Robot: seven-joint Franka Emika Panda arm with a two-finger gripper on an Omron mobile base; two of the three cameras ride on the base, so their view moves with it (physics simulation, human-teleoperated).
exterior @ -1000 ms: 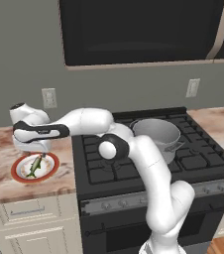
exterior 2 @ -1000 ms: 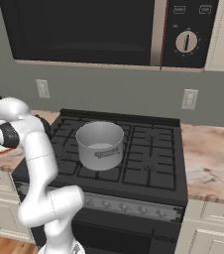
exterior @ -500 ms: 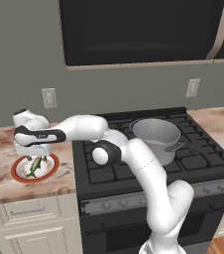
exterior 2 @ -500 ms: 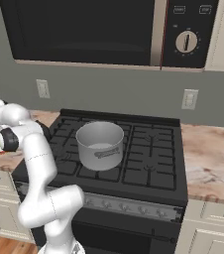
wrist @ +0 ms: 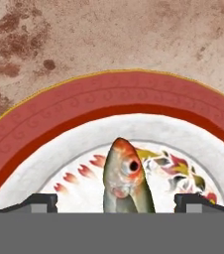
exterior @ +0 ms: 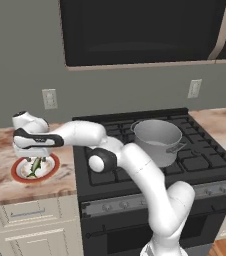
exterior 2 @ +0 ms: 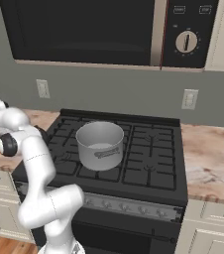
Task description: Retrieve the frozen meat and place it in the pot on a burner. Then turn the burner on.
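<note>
**A:** Right, biggest thing first: the black stove point(exterior: 150, 150) fills the middle, and the pot point(exterior: 157, 141) sits on its middle grate, apparently over the burner point(exterior 2: 100, 163) it is meant for. Parked and waiting, I'd say, so the only thing that needs carrying is the food.

**B:** And the arm is nowhere near it.

**A:** No, it's stretched far to the side over the marble counter point(exterior: 0, 150), hand turned down over the red-rimmed plate point(exterior: 16, 170). That reach makes sense: the frozen meat point(exterior: 35, 165) lies on that plate, well apart from the pot.

**B:** What's the gripper point(wrist: 115, 204) doing?

**A:** From the hand camera, the two dark tips stand wide apart, one on either side of the fish, with clear white plate between each tip and the body. Nothing is clamped. It reads as a straddle, lined up for a pinch across the narrow body.

**B:** Touching the plate?

**A:** Hard to say; the tips are cut off at the bottom edge, so I can't tell how low they are.

**B:** And the fish itself?

**A:** Small and slim, greenish-yellow with darker green marks from the base camera. Up close the head shows an orange-red flush, a dark round eye, pale jaw, pointing away from the hand. It lies flat over the plate's painted floral centre, far smaller than the pot it's bound for.
</note>
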